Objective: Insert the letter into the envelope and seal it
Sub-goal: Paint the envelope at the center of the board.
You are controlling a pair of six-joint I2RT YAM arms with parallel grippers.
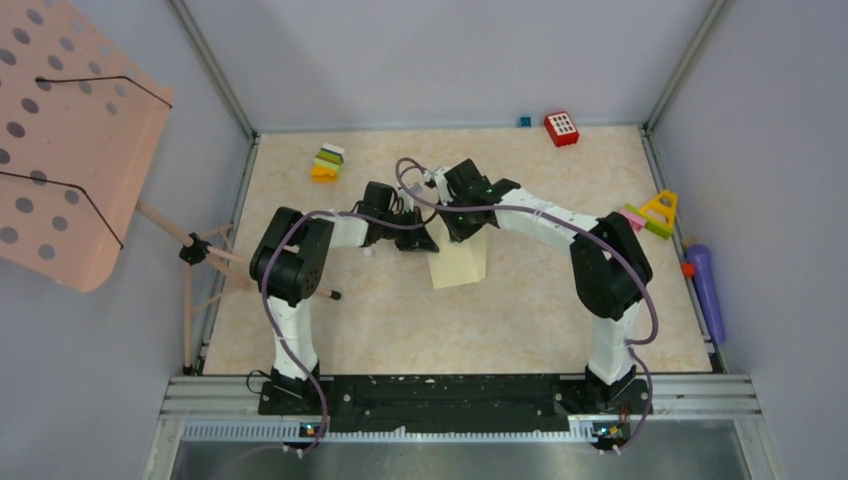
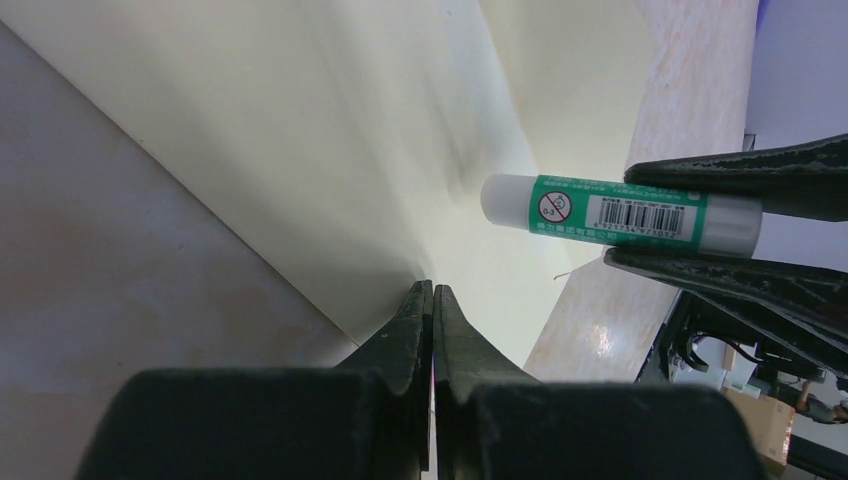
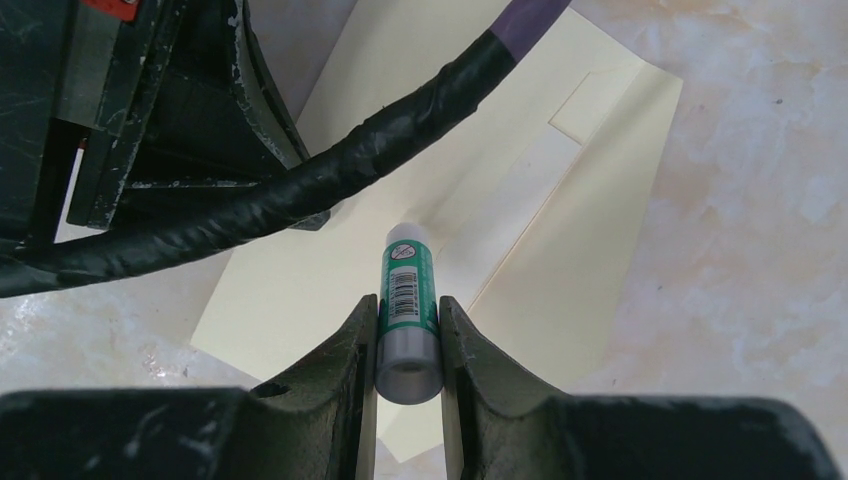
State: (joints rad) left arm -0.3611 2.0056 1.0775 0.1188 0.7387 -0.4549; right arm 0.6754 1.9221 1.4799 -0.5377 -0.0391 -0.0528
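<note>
My two arm bases are bolted to a black rail (image 1: 440, 392) at the near edge of the table (image 1: 540, 320), whose top is a glossy beige marbled sheet. Both arms reach inward to mid-table, where the envelope (image 1: 460, 268) lies flat: pale yellow matte paper, rectangular, with sharp straight folds and its flap spread open. My left gripper (image 2: 432, 292) is fully closed, its two black tapered fingers meeting at their tips right on the envelope's left edge; I cannot tell whether paper is pinched between them. My right gripper (image 3: 408, 330), just right of it and above the envelope, is clamped on a glue stick (image 3: 407, 290), a smooth cylinder with a green barcode label, a grey base between the fingers and a white end pointing down at the paper. Well right of the envelope, by the table's right edge, lie a purple cylinder (image 1: 703, 290) and a yellow triangular frame (image 1: 658, 210). Toward the far edge sit a stack of coloured blocks (image 1: 328, 163) on the left and a red block with white dots (image 1: 561, 129) on the right. Off the table's left side stands a pink perforated board (image 1: 70, 130) on a wooden stand.
</note>
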